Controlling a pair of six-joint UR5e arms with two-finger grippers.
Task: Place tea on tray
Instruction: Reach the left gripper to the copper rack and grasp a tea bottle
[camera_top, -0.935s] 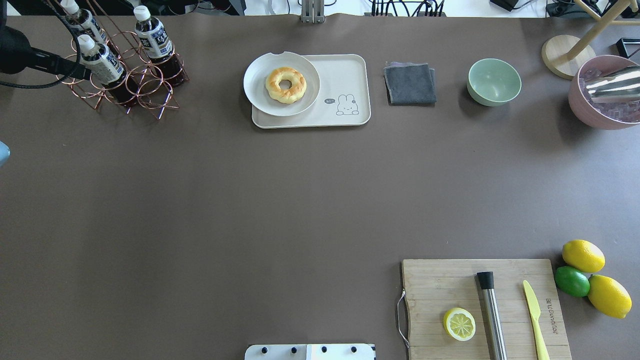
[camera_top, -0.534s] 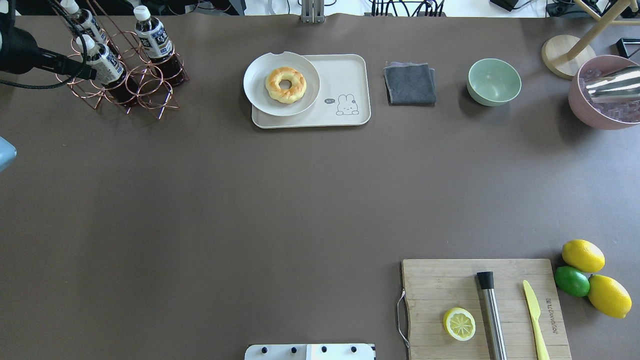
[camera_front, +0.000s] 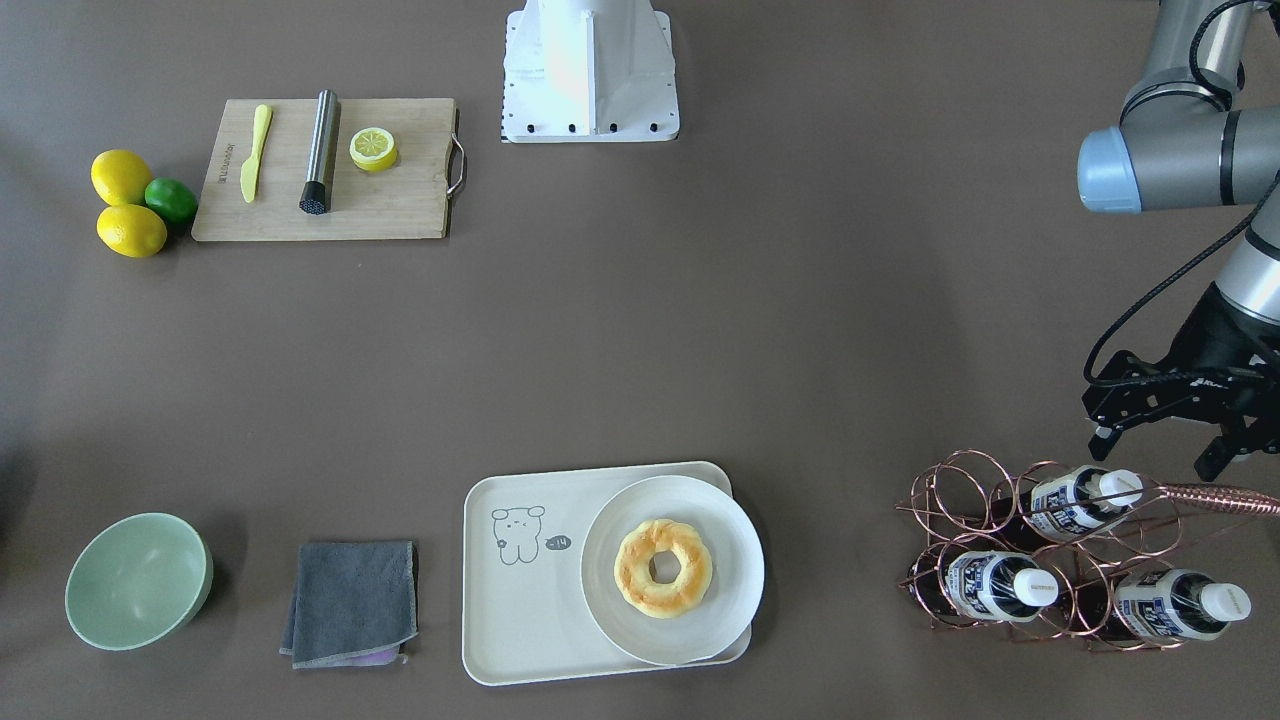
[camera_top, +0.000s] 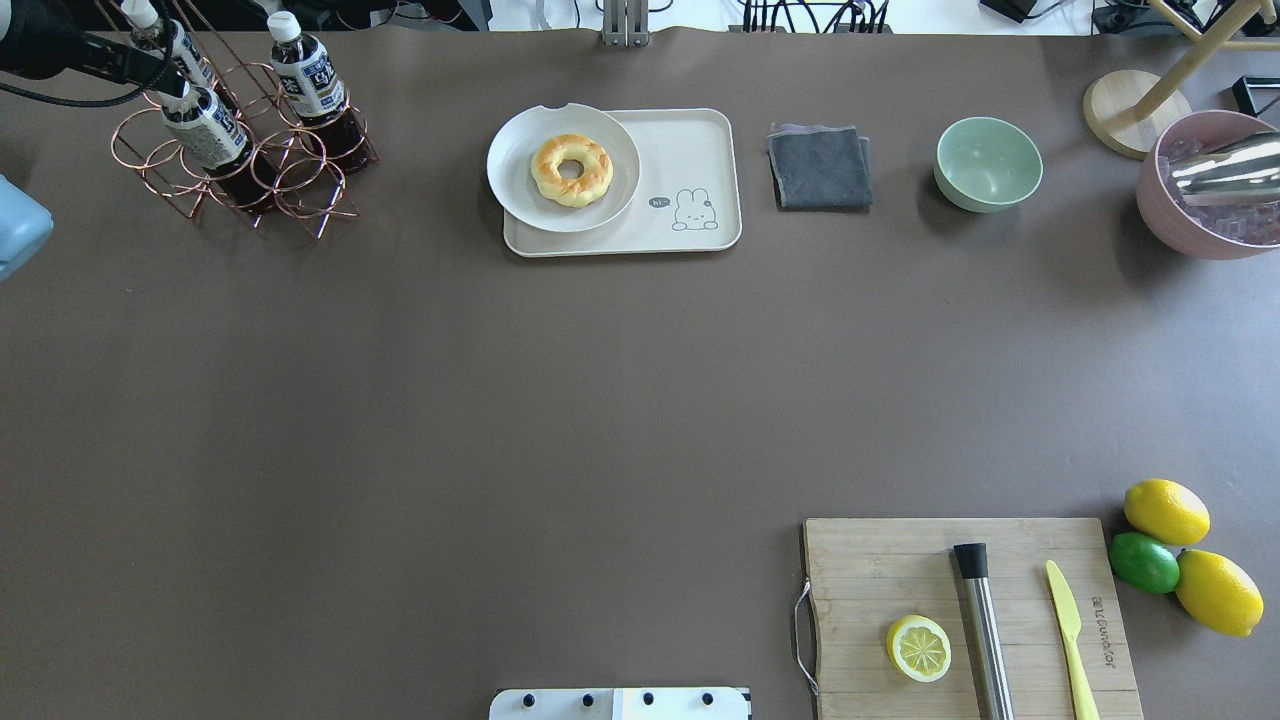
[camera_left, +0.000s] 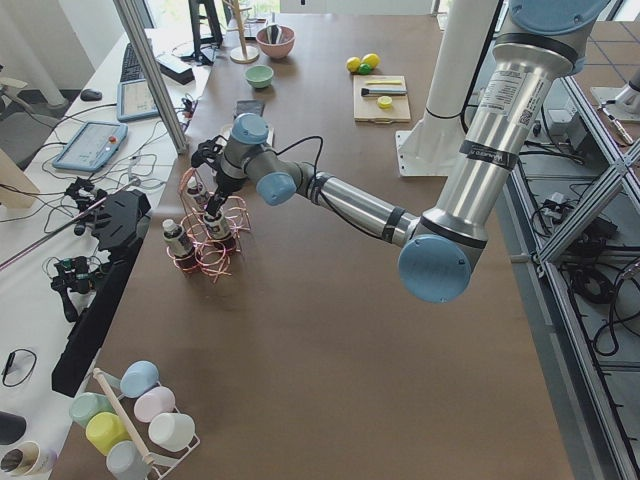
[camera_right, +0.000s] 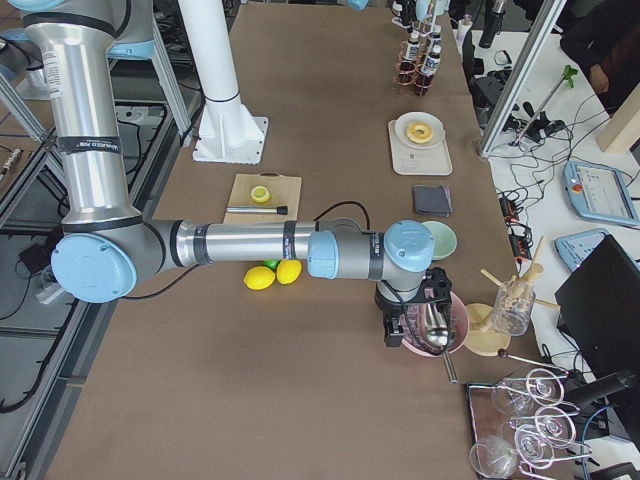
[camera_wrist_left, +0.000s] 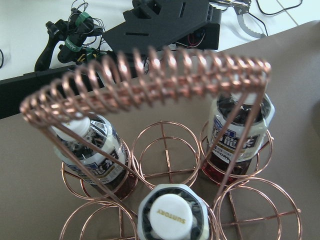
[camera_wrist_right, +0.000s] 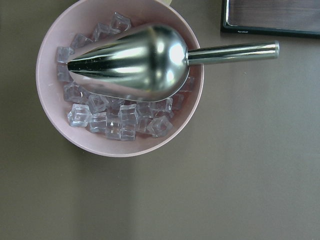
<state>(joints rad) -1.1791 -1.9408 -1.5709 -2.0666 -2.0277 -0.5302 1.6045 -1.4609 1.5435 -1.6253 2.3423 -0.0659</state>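
Three tea bottles stand in a copper wire rack (camera_front: 960, 520) at the table's far left corner (camera_top: 300, 190). My left gripper (camera_front: 1158, 450) is open and empty, and hovers just above the nearest tea bottle (camera_front: 1085, 497). It also shows in the overhead view (camera_top: 160, 75). The left wrist view looks down on that bottle's white cap (camera_wrist_left: 172, 217), with the other two bottles (camera_wrist_left: 90, 150) (camera_wrist_left: 240, 132) behind it. The cream tray (camera_front: 520, 610) (camera_top: 690, 150) carries a white plate (camera_front: 720, 520) with a donut (camera_front: 663, 567). My right gripper (camera_right: 415, 325) hangs over a pink ice bowl; it is open.
A grey cloth (camera_top: 820, 165) and a green bowl (camera_top: 988, 163) lie right of the tray. The pink bowl (camera_wrist_right: 50, 125) holds ice and a metal scoop (camera_wrist_right: 135, 62). A cutting board (camera_top: 850, 560) with a lemon half, muddler and knife sits near right, beside lemons (camera_top: 1165, 510).
My left gripper has moved away from the robot, from beside the front bottle to above the rack. The left arm's elbow has come further into view. Nothing else moved.
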